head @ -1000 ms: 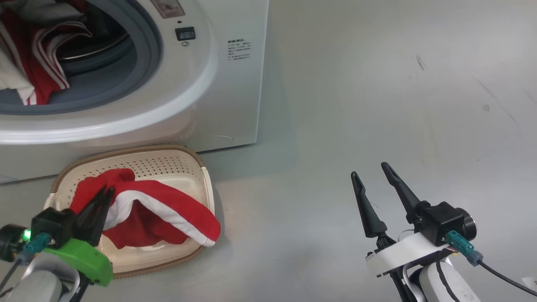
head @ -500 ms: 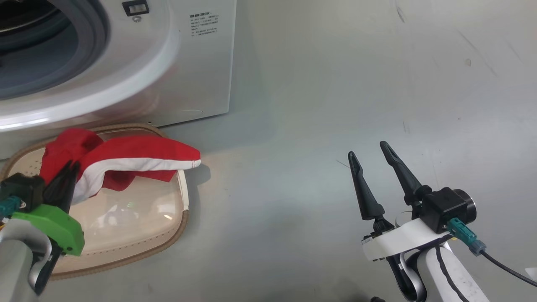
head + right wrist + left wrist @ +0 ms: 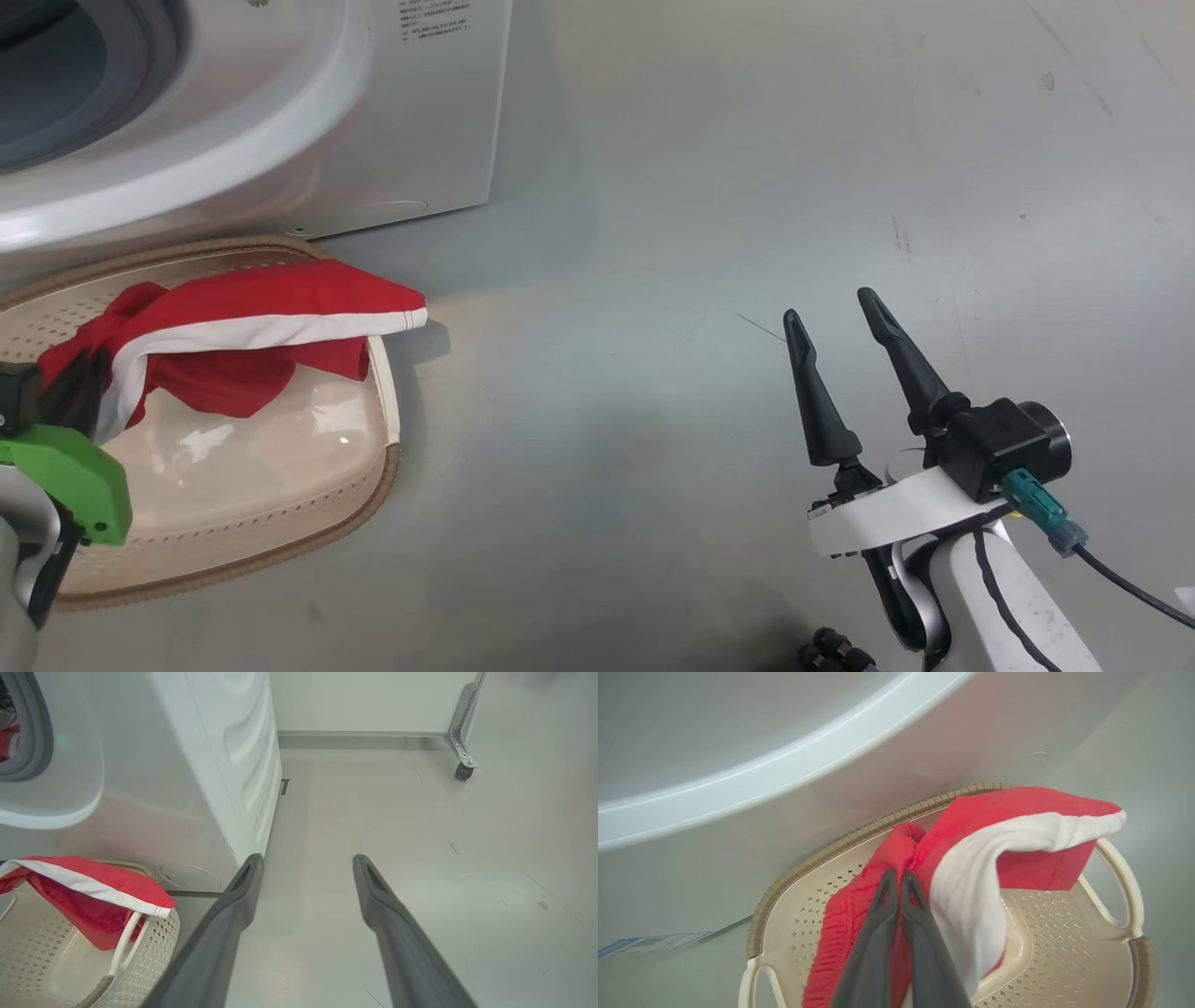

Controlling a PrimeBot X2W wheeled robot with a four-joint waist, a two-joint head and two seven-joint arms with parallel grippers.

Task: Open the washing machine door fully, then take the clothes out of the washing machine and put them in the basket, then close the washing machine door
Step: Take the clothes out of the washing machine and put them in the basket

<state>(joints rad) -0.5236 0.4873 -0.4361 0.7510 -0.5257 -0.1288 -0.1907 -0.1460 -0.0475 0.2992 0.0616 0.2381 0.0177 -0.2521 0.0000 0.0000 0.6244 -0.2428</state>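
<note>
Left gripper (image 3: 898, 879) has its two dark fingers pressed together on a bunched fold of a red garment (image 3: 1017, 807), pinched right at the tips. From that pinch the cloth falls both ways in the wrist view. A ribbed red part drops along the left of the fingers, and a broad white band curves over to their right and down. Directly below the gripper sits the basket (image 3: 859, 835). The garment's lower folds hang inside it, though I cannot tell whether they touch its bottom. Farther right of the tips, the cloth stretches out to a stitched white edge that reaches above the basket's side handle. Just beyond the tips and the woven-look rim stands the washer (image 3: 831, 812), its curved white front bulging out over the basket's far edge.

Right gripper (image 3: 829, 306) is well apart from the basket, over bare floor (image 3: 653, 280), its fingers spread wide with nothing between them. Seen from its wrist, the washer's side panel lies ahead and to the left, with the basket and garment at the lower left. A scrap of red shows in the washer's opening at the far left edge. Ahead and to the right, a caster (image 3: 462, 771) on a metal leg stands near the wall.
</note>
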